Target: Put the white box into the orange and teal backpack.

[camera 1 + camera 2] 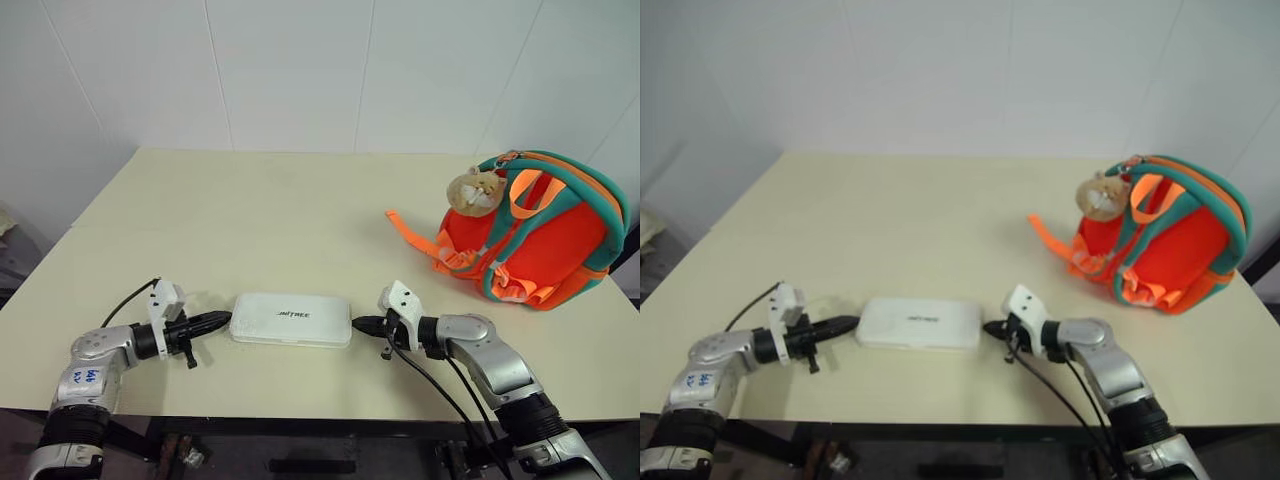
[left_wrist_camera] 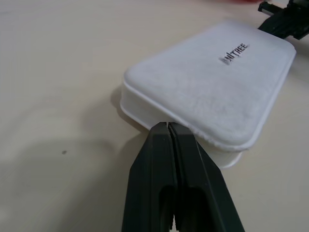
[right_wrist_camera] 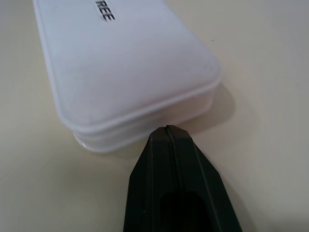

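Both tools, left (image 1: 222, 321) and right (image 1: 362, 323), pressed together, flank the box (image 1: 291, 319) near the surface's (image 1: 250, 220) front edge, seemingly to squeeze-lift it toward the backpack (image 1: 535, 230).

We are seeing an evenly, softly lit scene, with diffuse light coming from above. The table (image 1: 300, 220) is reflecting a mild sheen toward its far side, without harsh glare. The white box (image 1: 291, 320) is casting only a thin soft shadow along its near edge, and the orange and teal backpack (image 1: 540, 245) is throwing a faint one at its base. In the right eye view everything is looking hazier and slightly washed out. In the wrist views the black fingers (image 2: 181, 193) are blurring close up, and the box's top is nearly bleaching to plain white.
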Available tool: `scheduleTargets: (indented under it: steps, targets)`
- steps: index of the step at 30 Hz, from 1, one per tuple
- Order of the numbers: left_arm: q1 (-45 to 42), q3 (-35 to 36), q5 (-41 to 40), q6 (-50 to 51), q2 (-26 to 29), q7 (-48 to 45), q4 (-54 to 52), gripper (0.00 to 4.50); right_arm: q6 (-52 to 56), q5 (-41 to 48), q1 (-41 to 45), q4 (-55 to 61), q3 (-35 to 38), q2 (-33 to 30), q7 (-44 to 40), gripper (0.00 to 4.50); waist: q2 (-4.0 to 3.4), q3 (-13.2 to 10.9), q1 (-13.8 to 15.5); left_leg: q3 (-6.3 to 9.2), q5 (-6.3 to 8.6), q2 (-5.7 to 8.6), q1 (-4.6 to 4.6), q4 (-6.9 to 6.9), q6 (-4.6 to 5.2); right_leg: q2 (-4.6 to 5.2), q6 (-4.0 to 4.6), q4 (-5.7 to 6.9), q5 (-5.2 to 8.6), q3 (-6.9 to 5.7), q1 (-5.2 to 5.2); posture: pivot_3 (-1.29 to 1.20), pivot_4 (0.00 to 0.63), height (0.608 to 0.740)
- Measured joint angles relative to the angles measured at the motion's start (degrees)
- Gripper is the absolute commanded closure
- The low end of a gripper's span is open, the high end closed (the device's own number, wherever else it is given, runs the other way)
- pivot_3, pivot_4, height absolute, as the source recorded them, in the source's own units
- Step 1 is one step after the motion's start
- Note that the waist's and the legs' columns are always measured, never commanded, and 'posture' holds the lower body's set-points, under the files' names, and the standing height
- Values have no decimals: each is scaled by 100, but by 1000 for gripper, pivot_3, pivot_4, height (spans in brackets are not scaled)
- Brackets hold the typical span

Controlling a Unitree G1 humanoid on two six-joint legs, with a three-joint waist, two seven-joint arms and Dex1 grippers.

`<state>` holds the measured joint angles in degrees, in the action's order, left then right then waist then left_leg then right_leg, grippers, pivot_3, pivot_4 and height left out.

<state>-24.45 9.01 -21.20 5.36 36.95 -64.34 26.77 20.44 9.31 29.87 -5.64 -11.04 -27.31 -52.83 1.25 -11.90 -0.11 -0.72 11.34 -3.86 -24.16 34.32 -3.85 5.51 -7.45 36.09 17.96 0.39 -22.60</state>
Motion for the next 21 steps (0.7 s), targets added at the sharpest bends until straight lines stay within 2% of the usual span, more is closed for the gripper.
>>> scheduleTargets:
  steps: [15, 21]
  targets:
    - [-153, -397, 32, 96, -592, 41, -130, 4448, -438, -17, -10, -510, 242, -883, -488, 4500, 3, 2, 13, 0, 4, 1, 0, 27, 7, 0, -9, -4, -10, 2, 13, 0, 150, 740]
    - [-213, -538, 60, 98, -742, 44, -138, 4448, -689, -26, 124, -919, 289, -949, -594, 4500, 4, 2, -7, -2, 5, 1, 0, 46, 13, 0, -9, -10, -29, 5, 18, 0, 150, 740]
